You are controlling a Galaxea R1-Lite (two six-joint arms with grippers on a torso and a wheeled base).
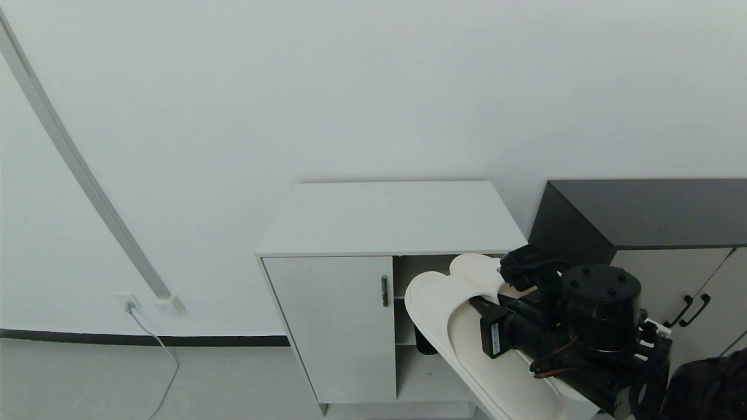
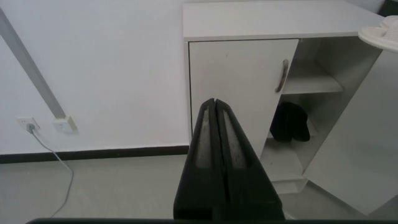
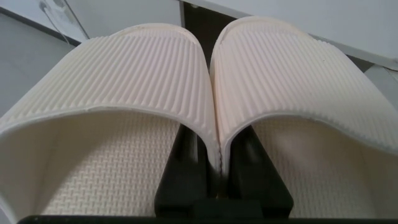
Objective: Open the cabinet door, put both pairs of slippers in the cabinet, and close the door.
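Jaws, right gripper (image 3: 219,163): clenched on slippers (image 1: 435,303), lower right, pinching both inner edges so they carry together. Left gripper (image 2: 215,134) jaws: pressed together, empty. Cabinet (image 1: 385,219), centre: open.

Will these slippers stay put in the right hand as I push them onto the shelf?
Probably light: one pinch by the right hand carries both slippers. The ribbed straps look soft, so they may flex or swivel against the cabinet shelf.

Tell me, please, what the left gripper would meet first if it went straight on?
Probably the closed cabinet door; the left gripper points at its face, though depth is unclear.
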